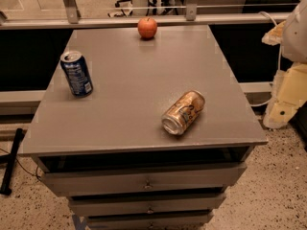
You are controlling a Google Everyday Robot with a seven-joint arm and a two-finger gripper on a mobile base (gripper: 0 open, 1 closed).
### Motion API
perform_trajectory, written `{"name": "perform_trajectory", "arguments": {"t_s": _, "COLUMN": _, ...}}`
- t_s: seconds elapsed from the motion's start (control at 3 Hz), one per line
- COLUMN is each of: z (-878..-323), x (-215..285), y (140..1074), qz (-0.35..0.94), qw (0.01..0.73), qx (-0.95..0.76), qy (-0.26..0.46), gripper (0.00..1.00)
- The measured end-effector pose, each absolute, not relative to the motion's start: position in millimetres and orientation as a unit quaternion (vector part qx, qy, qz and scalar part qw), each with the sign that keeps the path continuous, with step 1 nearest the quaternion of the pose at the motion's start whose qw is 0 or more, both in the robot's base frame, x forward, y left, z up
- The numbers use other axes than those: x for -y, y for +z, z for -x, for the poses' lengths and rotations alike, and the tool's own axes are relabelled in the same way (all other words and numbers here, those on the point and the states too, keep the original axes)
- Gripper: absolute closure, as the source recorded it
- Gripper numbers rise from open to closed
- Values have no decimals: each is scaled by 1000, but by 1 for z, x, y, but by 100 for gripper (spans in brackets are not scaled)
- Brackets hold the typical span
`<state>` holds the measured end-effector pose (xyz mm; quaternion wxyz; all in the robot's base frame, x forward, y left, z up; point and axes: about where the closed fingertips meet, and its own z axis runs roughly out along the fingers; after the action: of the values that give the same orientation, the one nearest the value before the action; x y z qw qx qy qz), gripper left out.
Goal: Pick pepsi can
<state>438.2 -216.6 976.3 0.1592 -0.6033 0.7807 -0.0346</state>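
The pepsi can is dark blue with white lettering and a silver top. It stands upright near the left edge of the grey cabinet top. My gripper hangs off the right side of the cabinet, beyond its right edge and far from the pepsi can. It holds nothing that I can see. The white arm rises above it at the right edge of the view.
A gold-tan can lies on its side near the front right of the top. A red apple sits at the back edge. Drawers are below the front edge. A railing runs behind.
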Motion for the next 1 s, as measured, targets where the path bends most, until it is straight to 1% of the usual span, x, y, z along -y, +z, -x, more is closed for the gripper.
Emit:
{"name": "perform_trajectory", "arguments": {"t_s": 0.33, "z": -438, "x": 217, "y": 976, "qz": 603, "qw": 159, "qx": -781, "qy": -35, "gripper": 0}}
{"name": "perform_trajectory", "arguments": {"t_s": 0.67, "z": -444, "x": 208, "y": 975, "qz": 611, "qw": 171, "qx": -773, "qy": -19, "gripper": 0}}
{"name": "perform_trajectory", "arguments": {"t_s": 1.0, "z": -469, "x": 168, "y": 967, "qz": 626, "qw": 209, "qx": -750, "qy": 32, "gripper": 0}}
